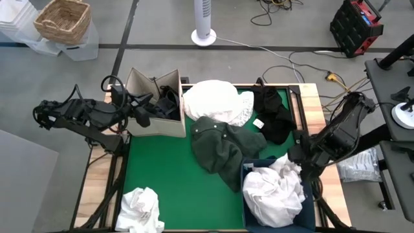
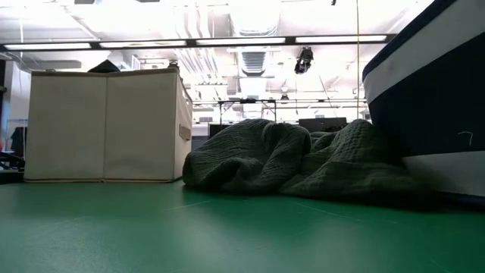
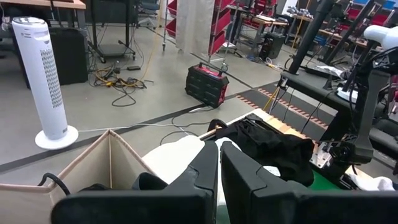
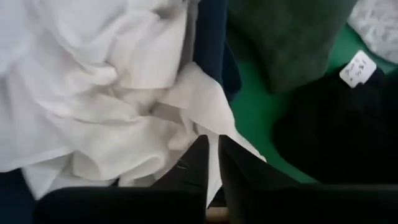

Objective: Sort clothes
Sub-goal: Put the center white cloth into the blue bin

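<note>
My right gripper [image 4: 212, 151] hangs pointing down over the far right corner of the navy bin [image 1: 251, 169], fingers shut. Its tips sit just above a flap of white clothes [image 4: 198, 93] draped over the bin's rim. More white clothes [image 1: 275, 194] fill the bin. A dark green garment [image 1: 223, 145] lies mid-table against the bin. A white garment [image 1: 213, 100] and a black one [image 1: 275, 113] lie at the far edge, and another white one [image 1: 141, 208] lies at the near left. My left gripper [image 3: 219, 163] hovers shut and empty above the beige box [image 1: 145, 84], which holds black clothes [image 1: 169, 103]. My right gripper stands with its fingertips [image 4: 198, 152] right at the white flap [image 4: 186, 134] that lies over the bin's rim. The fingers hide the spot, so I cannot tell whether they touch or pinch the cloth.
In the low view the box [image 2: 102, 125] stands at the left, the green garment [image 2: 295, 155] lies heaped in the middle and the bin's wall [image 2: 432, 98] rises at the right. The green garment lies between the box and the bin.
</note>
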Tool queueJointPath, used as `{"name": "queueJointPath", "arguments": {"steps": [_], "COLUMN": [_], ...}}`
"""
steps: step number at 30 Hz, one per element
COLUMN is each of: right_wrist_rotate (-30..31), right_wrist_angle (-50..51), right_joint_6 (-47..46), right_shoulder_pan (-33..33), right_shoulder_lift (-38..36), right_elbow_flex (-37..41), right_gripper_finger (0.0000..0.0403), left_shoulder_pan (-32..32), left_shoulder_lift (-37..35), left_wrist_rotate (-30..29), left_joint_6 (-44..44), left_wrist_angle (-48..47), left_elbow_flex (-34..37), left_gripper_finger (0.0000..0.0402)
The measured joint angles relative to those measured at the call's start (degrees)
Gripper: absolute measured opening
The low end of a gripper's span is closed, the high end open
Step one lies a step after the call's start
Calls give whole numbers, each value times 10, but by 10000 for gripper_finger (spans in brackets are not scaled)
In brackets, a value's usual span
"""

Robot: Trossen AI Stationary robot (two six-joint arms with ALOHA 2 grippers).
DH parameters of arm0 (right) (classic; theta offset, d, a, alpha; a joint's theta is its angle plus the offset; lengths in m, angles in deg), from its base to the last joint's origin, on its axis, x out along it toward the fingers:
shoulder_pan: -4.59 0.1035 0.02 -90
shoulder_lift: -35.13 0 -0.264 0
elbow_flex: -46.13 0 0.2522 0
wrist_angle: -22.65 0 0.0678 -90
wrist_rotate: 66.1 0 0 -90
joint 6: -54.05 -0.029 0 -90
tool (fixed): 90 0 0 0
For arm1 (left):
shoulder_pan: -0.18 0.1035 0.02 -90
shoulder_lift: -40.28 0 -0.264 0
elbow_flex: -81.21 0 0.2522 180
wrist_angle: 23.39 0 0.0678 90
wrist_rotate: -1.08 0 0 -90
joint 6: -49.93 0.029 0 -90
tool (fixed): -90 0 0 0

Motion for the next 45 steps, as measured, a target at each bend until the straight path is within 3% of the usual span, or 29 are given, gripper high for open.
{"name": "queueJointPath", "arguments": {"steps": [12, 17, 34, 45], "right_wrist_rotate": [4, 4, 15, 19], "right_wrist_angle": [-32, -41, -59, -69], "right_joint_6": [-5, -5, -25, -25], "right_shoulder_pan": [0, 0, 0, 0], "right_shoulder_lift": [-2, -3, -11, -11], "right_elbow_flex": [86, 104, 130, 130], "right_gripper_finger": [182, 212, 153, 81], "left_shoulder_pan": [0, 0, 0, 0], "left_shoulder_lift": [0, 0, 27, 28], "left_wrist_rotate": [-5, -8, -10, -10], "left_joint_6": [0, 0, 0, 0], "left_wrist_angle": [0, 1, 3, 7], "left_elbow_flex": [0, 0, 0, 0], "left_gripper_finger": [0, 0, 0, 0]}}
